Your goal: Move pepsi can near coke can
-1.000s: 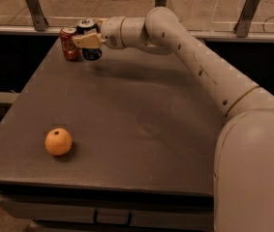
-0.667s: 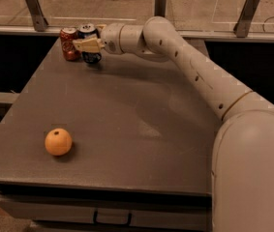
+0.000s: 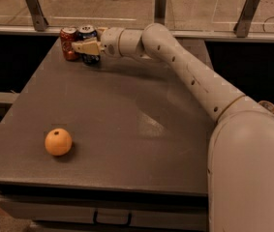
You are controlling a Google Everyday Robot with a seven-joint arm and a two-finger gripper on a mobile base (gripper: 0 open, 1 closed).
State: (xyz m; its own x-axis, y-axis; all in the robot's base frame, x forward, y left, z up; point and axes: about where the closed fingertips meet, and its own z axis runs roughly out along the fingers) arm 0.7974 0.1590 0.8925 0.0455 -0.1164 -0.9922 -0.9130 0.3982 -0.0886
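Note:
The pepsi can (image 3: 87,33), dark blue with a silver top, stands upright at the far left corner of the grey table (image 3: 127,124). It is right beside the red coke can (image 3: 68,43), to that can's right, and they are touching or nearly so. My gripper (image 3: 86,42) reaches in from the right and is opening around the pepsi can. Its near finger (image 3: 85,47) crosses the can's front and hides the can's middle. The far finger is hidden behind the can.
A round orange fruit (image 3: 58,142) lies near the front left of the table. My arm (image 3: 190,76) stretches over the table's right side. A rail with metal posts (image 3: 34,6) runs behind the far edge. A drawer handle (image 3: 111,220) shows below the front edge.
The gripper and the pepsi can have shifted slightly down. The coke can and the orange have not moved.

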